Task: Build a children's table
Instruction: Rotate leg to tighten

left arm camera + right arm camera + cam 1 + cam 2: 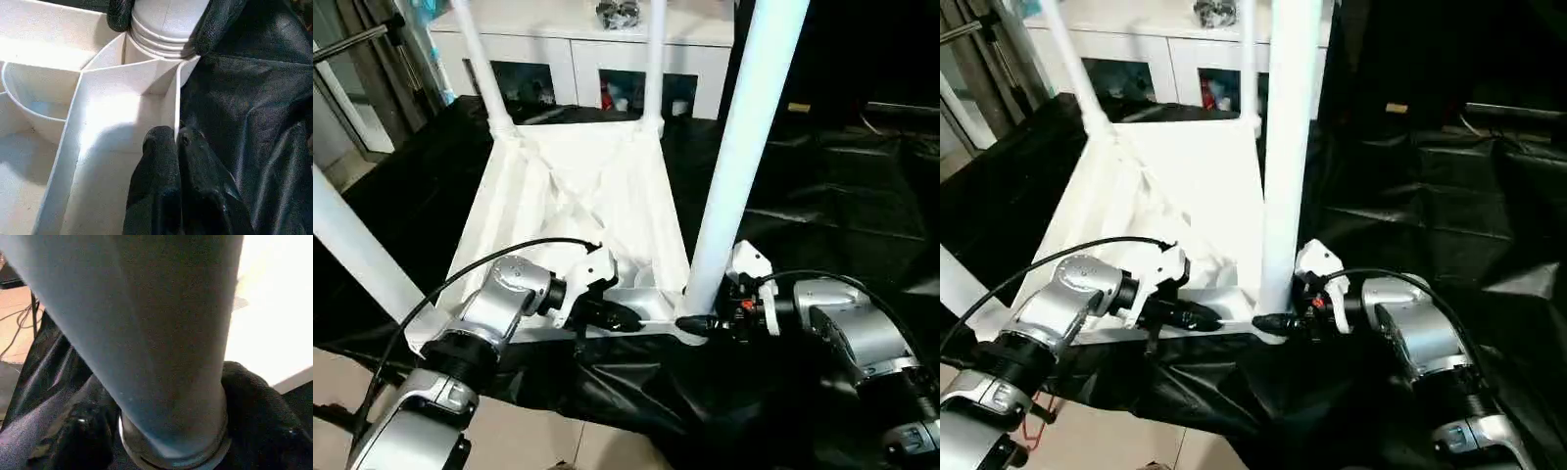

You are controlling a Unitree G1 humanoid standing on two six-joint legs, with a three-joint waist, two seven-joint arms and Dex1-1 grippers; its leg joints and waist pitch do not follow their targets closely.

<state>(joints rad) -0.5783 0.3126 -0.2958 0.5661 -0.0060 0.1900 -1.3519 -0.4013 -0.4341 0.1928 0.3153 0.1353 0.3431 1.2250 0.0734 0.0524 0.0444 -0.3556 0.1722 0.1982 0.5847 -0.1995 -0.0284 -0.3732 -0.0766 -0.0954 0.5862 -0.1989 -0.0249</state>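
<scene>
Tabletop (578, 186) lying upside down on the black-draped desk (822, 196), ribbed underside facing up, so that the corner sockets are open for the legs. Four legs standing up from the corners: two far ones (481, 69) (654, 69), one at the near left (357, 255), and the near right leg (739, 147) rising from its socket at the front edge.

Left end effector (177, 139) pressed together, pinching the thin near rim wall of the tabletop just beside that socket; probably to keep the light plastic top from sliding or turning during work on the leg.

Right end effector (705, 321) spread around the base of the near right leg, one finger (120, 14) on each side of the ringed collar; firm clamping or only loose touch cannot be told. Low placement at the collar probably for twisting or pushing the leg home.

Leg perhaps not fully seated, rings of the collar being visible above the socket.
</scene>
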